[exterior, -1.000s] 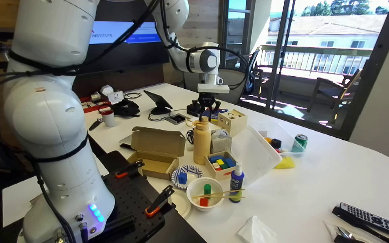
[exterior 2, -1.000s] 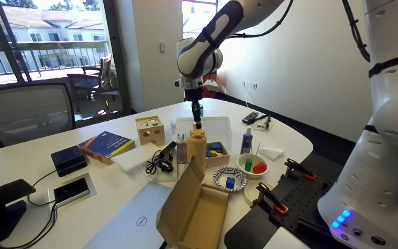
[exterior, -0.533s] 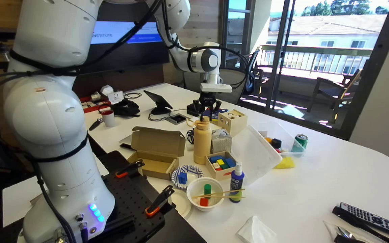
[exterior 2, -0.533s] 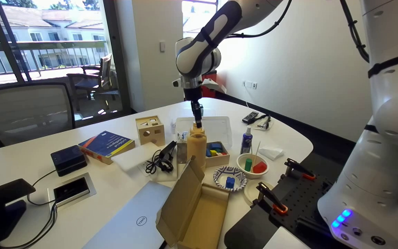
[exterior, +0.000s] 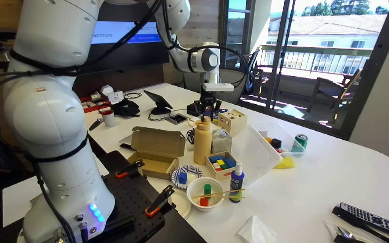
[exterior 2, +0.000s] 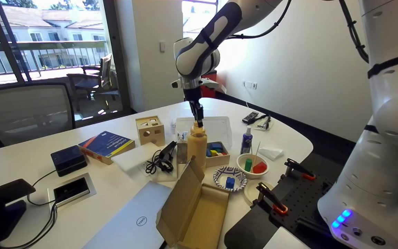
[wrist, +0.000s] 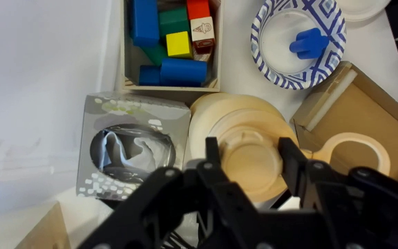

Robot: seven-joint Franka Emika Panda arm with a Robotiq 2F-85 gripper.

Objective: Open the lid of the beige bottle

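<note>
In the wrist view, one gripper [wrist: 250, 148] has two fingers [wrist: 212, 148], spaced apart by the width of one lid [wrist: 252, 166] and clamped on its opposite sides. The lid is seated on one beige bottle [wrist: 203, 121], directly below the gripper; one loop [wrist: 352, 137] projects past a fingertip. Around the fingertips are one grey tissue box [wrist: 133, 116], just beside the bottle, one open block box [wrist: 171, 89] containing one yellow block [wrist: 179, 45] among others, and one patterned dish [wrist: 275, 38] bearing one blue block [wrist: 309, 43]. In an exterior view, one cardboard box [exterior 2: 206, 214] and one laptop [exterior 2: 130, 218] lie below the gripper, nearer the camera. One book [exterior 2: 107, 145] and one wooden cube [exterior 2: 152, 136] lie to its left; one white bowl [exterior 2: 254, 176], holding one green block [exterior 2: 248, 165] and one red block [exterior 2: 260, 167], stands to its lower right, with two clamps [exterior 2: 271, 199] farther out. In an exterior view, one spray bottle [exterior: 236, 180], one clear bin [exterior: 272, 128], one green can [exterior: 301, 141] and one remote [exterior: 377, 217] are located to the right of the gripper, the remote well apart. Compared with one second earlier, the gripper and the lid are displaced slightly toward the clear bin; the foot of the bottle holds its position.
</note>
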